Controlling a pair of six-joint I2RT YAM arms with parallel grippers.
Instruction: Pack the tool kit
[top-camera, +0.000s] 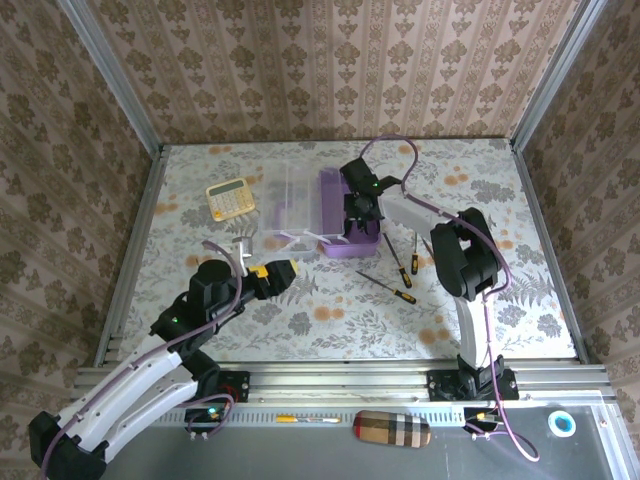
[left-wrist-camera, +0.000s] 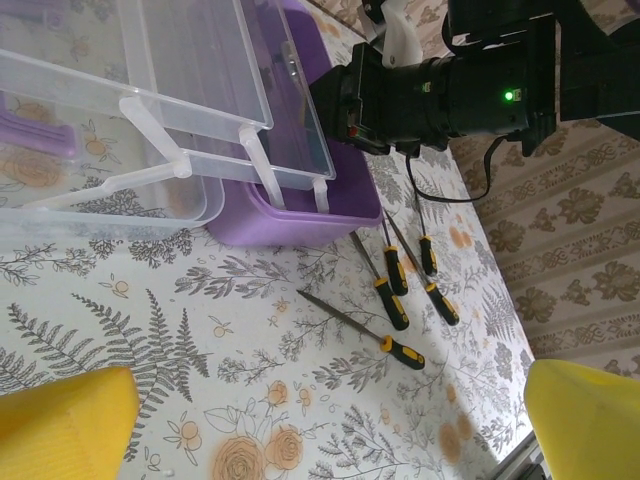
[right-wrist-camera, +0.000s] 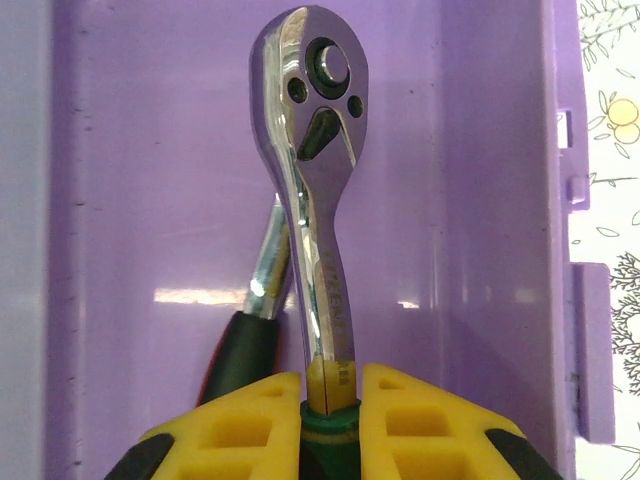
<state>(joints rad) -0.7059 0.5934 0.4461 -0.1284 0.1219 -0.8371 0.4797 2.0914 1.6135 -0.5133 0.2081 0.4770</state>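
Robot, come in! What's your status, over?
Left gripper open, hovering over table. Right gripper shut on ratchet wrench, over purple box. Screwdrivers lying on table beside box, not packed.

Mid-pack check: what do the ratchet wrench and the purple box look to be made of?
The ratchet wrench looks like polished chromed steel: mirror-bright, with sharp reflections along its shaft; its handle end seems green plastic or rubber. The purple box appears to be smooth, slightly glossy moulded plastic, judging by soft highlights and the tabs formed on its rim.
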